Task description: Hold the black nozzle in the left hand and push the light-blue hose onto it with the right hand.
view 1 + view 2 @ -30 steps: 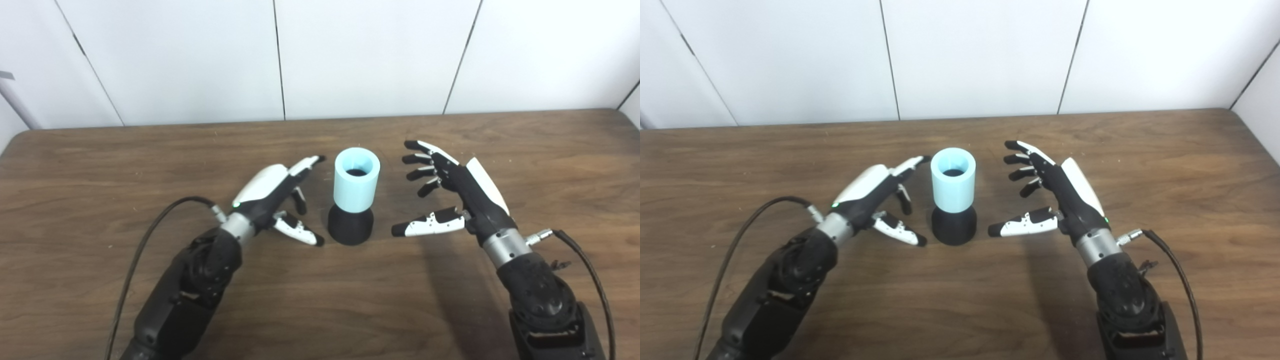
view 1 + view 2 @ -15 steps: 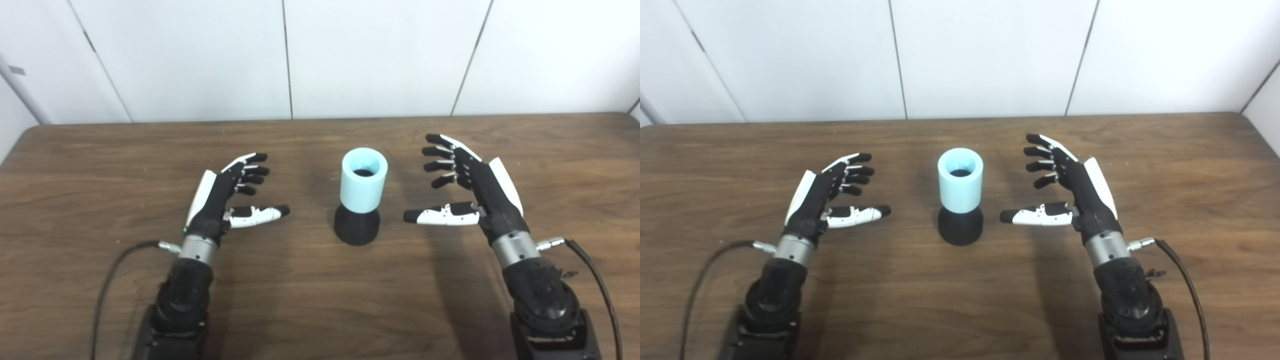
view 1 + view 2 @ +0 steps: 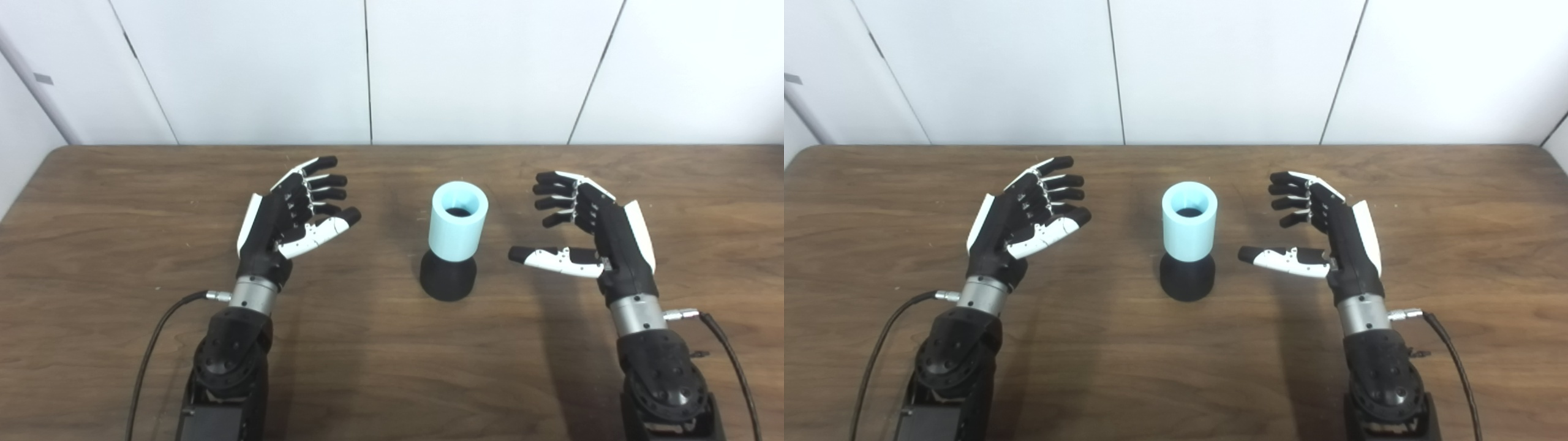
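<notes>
The black nozzle (image 3: pixel 448 278) stands upright on its flared base at the middle of the wooden table (image 3: pixel 92 245). The light-blue hose (image 3: pixel 458 223), a short open cylinder, sits on top of it with its mouth facing up. My left hand (image 3: pixel 290 215) hovers open to the left of them, palm turned inward, well apart from the hose. To the right my right hand (image 3: pixel 587 231) is open too, thumb stretched toward the hose with a clear gap between. Neither hand touches anything.
A black cable (image 3: pixel 153 343) trails from my left wrist and another cable (image 3: pixel 732 367) from my right wrist along the table. White wall panels (image 3: pixel 478 67) rise behind the table's far edge.
My left hand has drawn back to the left, away from the nozzle's base, and turned palm inward. The right hand shifted slightly right. The camera view has drifted left and levelled a little.
</notes>
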{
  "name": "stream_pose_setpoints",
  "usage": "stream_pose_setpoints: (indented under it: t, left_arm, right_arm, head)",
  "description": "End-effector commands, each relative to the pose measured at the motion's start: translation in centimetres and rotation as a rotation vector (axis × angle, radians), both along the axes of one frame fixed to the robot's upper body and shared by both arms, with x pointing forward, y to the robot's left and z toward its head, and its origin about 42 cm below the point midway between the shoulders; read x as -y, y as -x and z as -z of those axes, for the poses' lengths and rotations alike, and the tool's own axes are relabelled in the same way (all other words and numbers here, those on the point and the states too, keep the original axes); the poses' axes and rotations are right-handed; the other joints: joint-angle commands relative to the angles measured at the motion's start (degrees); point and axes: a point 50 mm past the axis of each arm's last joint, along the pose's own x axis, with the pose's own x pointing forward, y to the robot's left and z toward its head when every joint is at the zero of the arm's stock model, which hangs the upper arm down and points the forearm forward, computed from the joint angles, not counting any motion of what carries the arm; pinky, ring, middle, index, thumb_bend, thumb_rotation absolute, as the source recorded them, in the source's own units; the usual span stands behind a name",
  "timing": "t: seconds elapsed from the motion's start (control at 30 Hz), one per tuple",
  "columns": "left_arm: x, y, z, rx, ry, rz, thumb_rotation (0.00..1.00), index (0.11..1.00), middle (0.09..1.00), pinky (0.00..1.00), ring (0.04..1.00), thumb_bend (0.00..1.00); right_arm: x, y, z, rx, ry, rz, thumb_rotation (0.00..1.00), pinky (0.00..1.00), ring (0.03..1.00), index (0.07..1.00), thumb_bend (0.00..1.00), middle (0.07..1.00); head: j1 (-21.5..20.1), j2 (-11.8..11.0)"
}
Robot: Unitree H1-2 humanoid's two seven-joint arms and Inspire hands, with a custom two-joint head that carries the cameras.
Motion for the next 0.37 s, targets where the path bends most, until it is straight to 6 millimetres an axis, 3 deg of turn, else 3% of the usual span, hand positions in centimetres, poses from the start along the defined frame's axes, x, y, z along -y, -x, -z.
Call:
stream_pose_setpoints:
  t: [0.0, 0.33]
  left_arm:
    - [0.27, -0.20, -1.70, 0.084, 0.011, 0.022, 0.22, 0.717, 0.677, 0.57, 0.659, 0.63]
    - [0.09, -0.10, -1.57, 0.087, -0.028, 0.027, 0.23, 0.728, 0.686, 0.56, 0.659, 0.64]
  right_arm:
    - [0.25, -0.01, -1.12, 0.081, 0.001, -0.002, 0.16, 0.53, 0.648, 0.702, 0.71, 0.696]
    - [-0.04, 0.20, -0.65, 0.076, -0.005, -0.004, 0.16, 0.53, 0.645, 0.714, 0.71, 0.702]
  head:
    - [0.0, -0.1]
    - [-0.2, -0.3]
